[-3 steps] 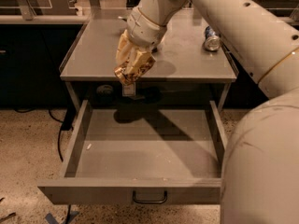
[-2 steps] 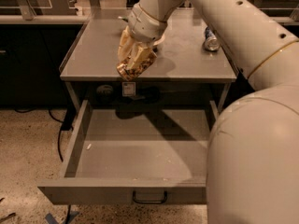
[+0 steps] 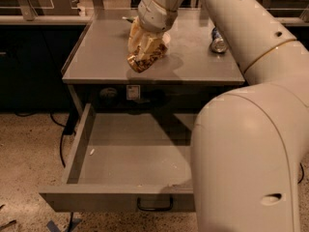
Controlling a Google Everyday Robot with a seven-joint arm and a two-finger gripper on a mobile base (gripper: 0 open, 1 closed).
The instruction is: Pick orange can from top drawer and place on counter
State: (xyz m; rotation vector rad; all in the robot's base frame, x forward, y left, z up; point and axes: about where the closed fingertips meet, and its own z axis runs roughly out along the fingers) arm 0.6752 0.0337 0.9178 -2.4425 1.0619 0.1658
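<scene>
Gripper (image 3: 143, 57) above the tabletop (image 3: 99, 57), jaws clamped on the orange can (image 3: 137, 63).
The can sits tilted between the jaws, its lower end poking out below them, toward the tabletop's front edge; contact with the surface cannot be told. Below and in front of the jaws the drawer (image 3: 78, 146) stands pulled out, its dark handle (image 3: 154, 205) on the front panel and a small pale speck (image 3: 91, 152) on its floor. Well to the right of the jaws, a blue can (image 3: 218, 40) lies on the tabletop. The arm (image 3: 251, 129) fills the right side, reaching in to the jaws from above.
</scene>
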